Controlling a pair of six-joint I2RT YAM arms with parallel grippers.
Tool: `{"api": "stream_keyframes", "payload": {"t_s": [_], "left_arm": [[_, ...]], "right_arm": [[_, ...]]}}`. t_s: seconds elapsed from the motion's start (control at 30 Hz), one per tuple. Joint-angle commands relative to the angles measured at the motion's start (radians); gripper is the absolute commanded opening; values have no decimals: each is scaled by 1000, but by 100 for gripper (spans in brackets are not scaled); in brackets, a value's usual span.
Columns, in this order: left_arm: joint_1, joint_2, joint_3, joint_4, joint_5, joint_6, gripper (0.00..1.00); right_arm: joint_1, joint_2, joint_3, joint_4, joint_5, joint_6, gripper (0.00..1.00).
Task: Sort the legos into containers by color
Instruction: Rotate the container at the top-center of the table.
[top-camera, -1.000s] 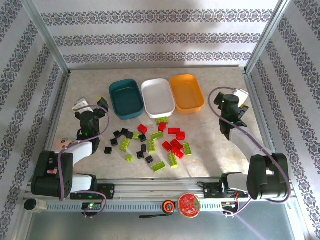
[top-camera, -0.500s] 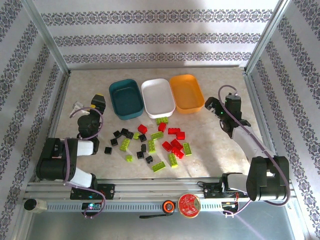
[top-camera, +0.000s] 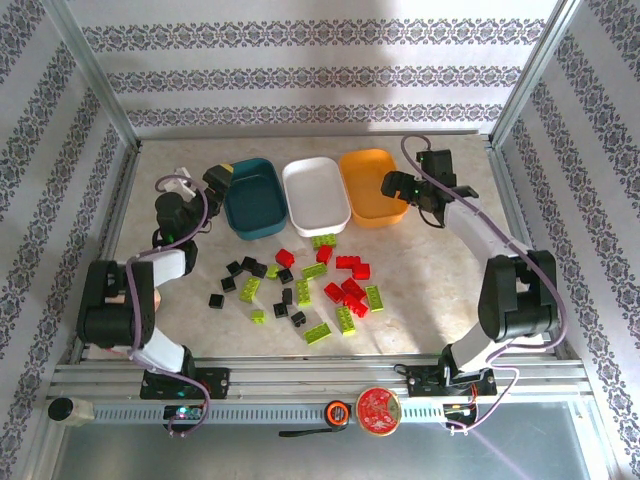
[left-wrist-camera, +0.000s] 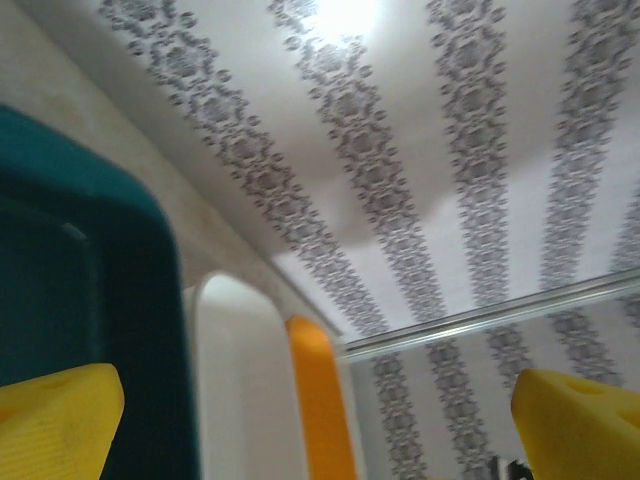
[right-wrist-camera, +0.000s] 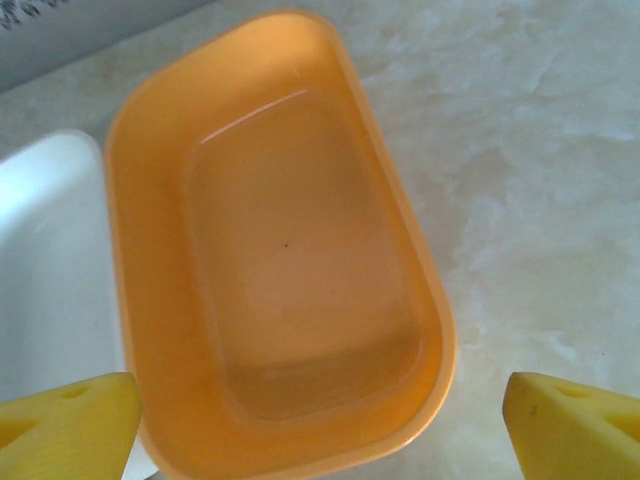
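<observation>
Both jaws are spread wide, holding nothing. Close to the teal tray (top-camera: 250, 196) and orange tray (right-wrist-camera: 300, 260), they could bump one and shove it crooked.

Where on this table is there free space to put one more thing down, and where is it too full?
The widest bare table patch lies between the legos and the right arm. The orange tray, white tray and teal tray are empty. Crowded: the middle, where legos lie close together before the trays.

free: tabletop (top-camera: 432, 282) right of legos (top-camera: 343, 291) | blocked: trays (top-camera: 316, 195) side-by-side
</observation>
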Motion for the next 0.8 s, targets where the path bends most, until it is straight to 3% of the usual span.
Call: {"api": "stream_keyframes", "payload": {"t_s": [0.0,0.13,0.37,0.53,0.77], "left_arm": [[-41,-158,119,-624,-162,326,99],[-83,-218,181,-831,-353,459,99],[-118,-254,199,-915,-487,542,99],[-122,-277,173,-864,-478,540,99],[-119,-291,125,-771,-443,507,99]], "right_arm": [[22,28,43,-73,25,-17,93],[49,60,62,-78,51,-21,93],[147,169,185,-90,5,-34,93],[218,270,287,-90,11,-7,92],[240,410,418,-170,110,60,77]]}}
